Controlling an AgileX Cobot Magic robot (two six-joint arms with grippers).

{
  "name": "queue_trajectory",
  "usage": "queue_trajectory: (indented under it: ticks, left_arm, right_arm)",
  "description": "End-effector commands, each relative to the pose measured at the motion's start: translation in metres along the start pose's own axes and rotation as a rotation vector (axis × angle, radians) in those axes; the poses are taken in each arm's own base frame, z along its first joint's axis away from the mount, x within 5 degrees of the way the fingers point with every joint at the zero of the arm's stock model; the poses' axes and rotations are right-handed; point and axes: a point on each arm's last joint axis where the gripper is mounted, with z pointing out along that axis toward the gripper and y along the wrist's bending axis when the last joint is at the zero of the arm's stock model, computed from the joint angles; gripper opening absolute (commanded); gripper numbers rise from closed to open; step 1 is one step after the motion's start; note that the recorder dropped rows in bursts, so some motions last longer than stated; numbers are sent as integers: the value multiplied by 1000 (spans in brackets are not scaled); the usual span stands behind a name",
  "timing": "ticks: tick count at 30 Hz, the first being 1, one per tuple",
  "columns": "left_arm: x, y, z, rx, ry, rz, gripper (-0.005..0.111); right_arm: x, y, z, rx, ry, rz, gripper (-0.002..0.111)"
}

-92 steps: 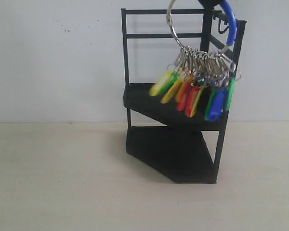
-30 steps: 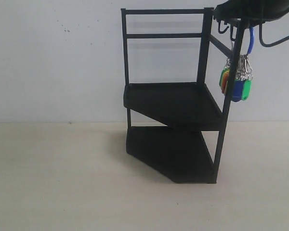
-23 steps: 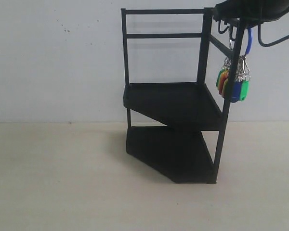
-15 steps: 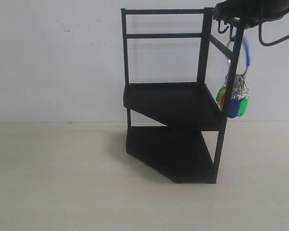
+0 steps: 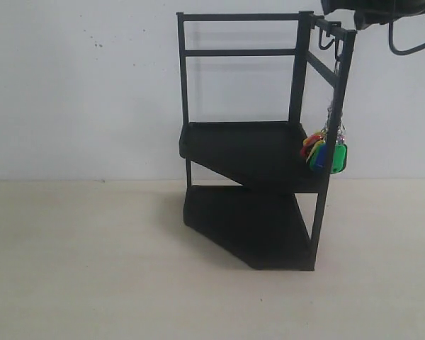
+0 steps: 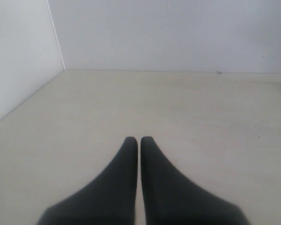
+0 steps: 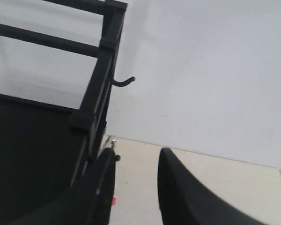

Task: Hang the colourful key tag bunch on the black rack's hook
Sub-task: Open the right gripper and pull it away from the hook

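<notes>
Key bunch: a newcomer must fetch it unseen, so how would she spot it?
Find the tall black rack against the white wall. The key bunch dangles beside its right front post, level with the upper tray. It is the only colourful thing there.

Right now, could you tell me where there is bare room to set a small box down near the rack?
The table left of and in front of the rack is bare. Its upper tray also looks free. It is crowded at the corner post where the key tags hang, below the right end effector.
</notes>
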Motion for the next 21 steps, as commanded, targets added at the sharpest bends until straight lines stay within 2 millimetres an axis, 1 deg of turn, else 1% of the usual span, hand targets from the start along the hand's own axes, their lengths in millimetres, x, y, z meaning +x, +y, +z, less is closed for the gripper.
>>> queue_trajectory:
  ticks: [1, 8, 10, 13, 17, 21]
  left_arm:
    - [-1, 0, 0, 2, 0, -5, 4]
    - [-1, 0, 0, 2, 0, -5, 4]
    - [-1, 0, 0, 2, -2, -5, 4]
    - [-1, 0, 0, 2, -2, -5, 4]
    - [-1, 0, 0, 2, -2, -5, 4]
    - [-1, 0, 0, 2, -2, -5, 4]
  right_arm:
    - [-2, -13, -19, 77, 8, -13, 31]
    - [6, -22, -38, 125, 114, -25, 31]
    - [9, -24, -44, 137, 154, -19, 29]
    - [16, -27, -54, 140, 209, -7, 19]
    - [33, -27, -73, 105, 228, 5, 1]
    - [57, -29, -95, 70, 277, 29, 0]
